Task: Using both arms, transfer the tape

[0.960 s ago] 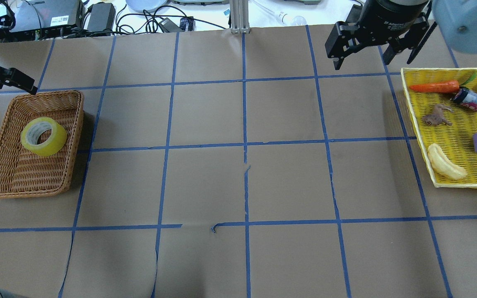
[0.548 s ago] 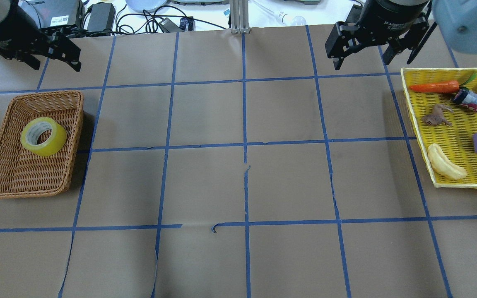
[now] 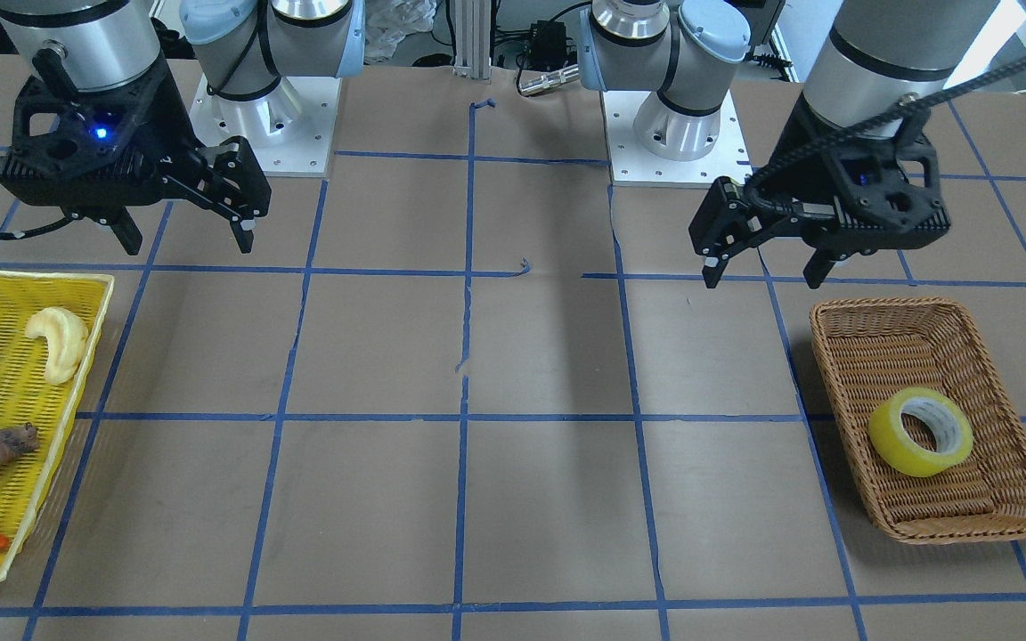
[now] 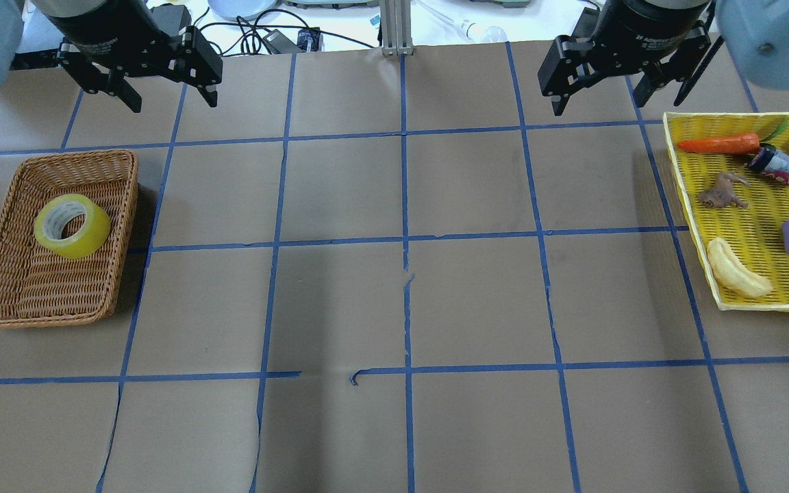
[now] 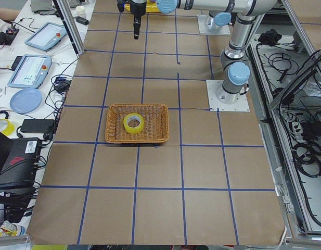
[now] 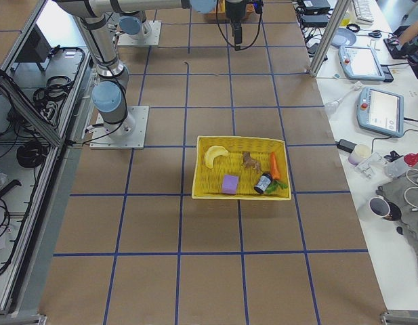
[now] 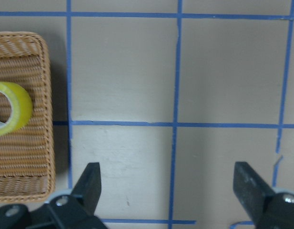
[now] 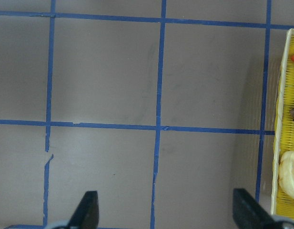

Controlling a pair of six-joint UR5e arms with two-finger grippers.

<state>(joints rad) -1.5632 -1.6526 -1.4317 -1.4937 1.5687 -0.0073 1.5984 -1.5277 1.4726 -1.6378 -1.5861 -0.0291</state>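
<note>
Since a second ago the left gripper [image 4: 174, 103] has swung in from the table's left edge and now hangs above the brown paper beyond the wicker basket [image 4: 127, 205], fingers spread wide and empty. The right gripper [image 4: 619, 96] has not shifted (it hovers near the yellow tray [image 4: 771, 306]), its fingers equally wide with nothing between them. The tape [image 4: 92, 236] lies inside the wicker basket, well apart from both grippers

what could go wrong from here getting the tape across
1. The tape sits low inside the wicker basket; the open left gripper could catch a wall or drag the basket.
2. Both arms must share the roll: the right gripper may grip poorly at handover and drop it.
</note>
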